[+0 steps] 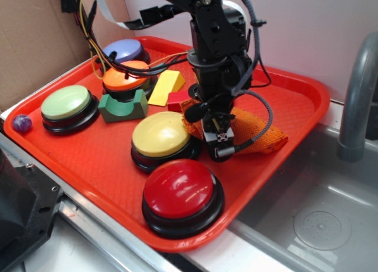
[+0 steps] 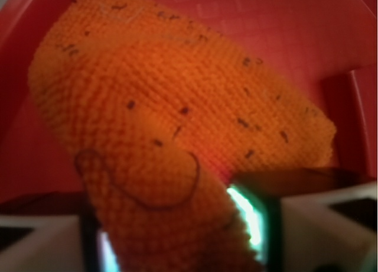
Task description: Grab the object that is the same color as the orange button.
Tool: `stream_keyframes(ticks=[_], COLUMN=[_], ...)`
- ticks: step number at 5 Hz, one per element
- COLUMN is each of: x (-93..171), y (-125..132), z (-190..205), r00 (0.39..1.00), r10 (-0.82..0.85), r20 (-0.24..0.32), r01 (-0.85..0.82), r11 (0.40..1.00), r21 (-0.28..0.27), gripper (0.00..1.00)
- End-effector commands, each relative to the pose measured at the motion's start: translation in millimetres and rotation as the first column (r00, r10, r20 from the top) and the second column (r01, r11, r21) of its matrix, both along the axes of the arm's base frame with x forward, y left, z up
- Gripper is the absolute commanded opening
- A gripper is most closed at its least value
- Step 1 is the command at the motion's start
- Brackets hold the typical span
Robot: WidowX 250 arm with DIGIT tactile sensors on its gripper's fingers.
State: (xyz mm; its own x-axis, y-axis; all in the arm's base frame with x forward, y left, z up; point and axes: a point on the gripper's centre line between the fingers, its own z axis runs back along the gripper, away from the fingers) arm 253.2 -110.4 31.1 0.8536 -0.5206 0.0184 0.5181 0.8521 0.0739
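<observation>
The object, an orange knitted cloth (image 1: 260, 139) with dark specks, lies on the red tray (image 1: 295, 88) right of the yellow button (image 1: 160, 133). My gripper (image 1: 217, 151) points down onto the cloth's left part. In the wrist view the cloth (image 2: 177, 106) fills most of the frame, and a raised fold of it sits between the lit pads of my still open gripper. The orange button (image 1: 126, 75), a glossy dome on a black base, stands at the tray's back left, apart from the gripper.
On the tray stand a red button (image 1: 180, 188) in front, a green button (image 1: 66, 102) at left and a blue button (image 1: 123, 49) behind. Green (image 1: 122, 105), yellow (image 1: 167, 86) and red (image 1: 176, 100) blocks lie near the orange button. A grey sink (image 1: 319, 213) and faucet pipe (image 1: 357, 100) are to the right.
</observation>
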Motion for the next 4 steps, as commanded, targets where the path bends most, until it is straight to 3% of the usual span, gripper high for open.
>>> stream_keyframes(ticks=[1, 4], x=[10.2, -27.2], y=[13.4, 92.0], z=[36.9, 116.2], r00=[0.991, 0.886], r10=[0.117, 0.46], r20=[0.065, 0.058], r01=[-0.115, -0.453], r11=[0.993, 0.885], r21=[-0.024, -0.103], gripper=[0.0, 0.0])
